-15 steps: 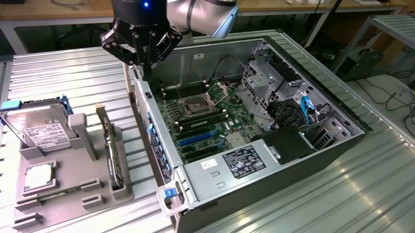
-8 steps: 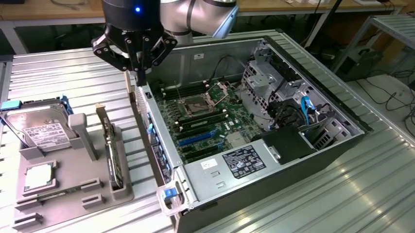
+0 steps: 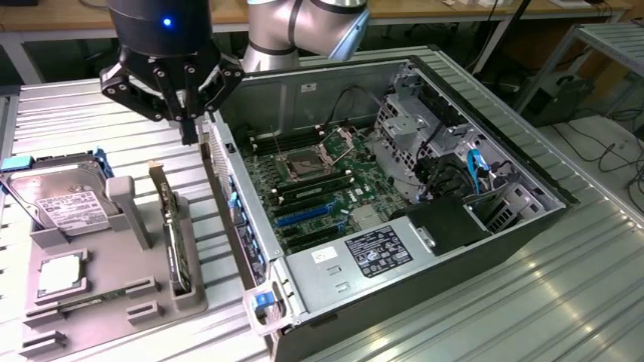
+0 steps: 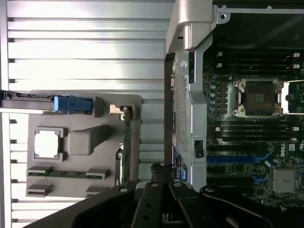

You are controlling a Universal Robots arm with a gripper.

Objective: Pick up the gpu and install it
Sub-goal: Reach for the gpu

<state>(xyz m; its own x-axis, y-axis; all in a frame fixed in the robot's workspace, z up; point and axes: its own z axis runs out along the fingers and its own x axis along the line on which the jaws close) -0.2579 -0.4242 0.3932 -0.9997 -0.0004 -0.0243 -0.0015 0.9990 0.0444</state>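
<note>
The black claw (image 3: 187,130) hangs with its fingers pressed together, holding nothing, right by the wall of the open black computer case (image 3: 503,241). The flat green and black gpu card (image 3: 178,249) stands on edge in the grey plastic tray (image 3: 101,298), lower down and apart. With its fingers together, the claw could knock the card over or bump the case wall.

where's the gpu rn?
Exterior view's left: the gpu stands on edge in the gray holder, between the hard drive and the open PC case.
</note>
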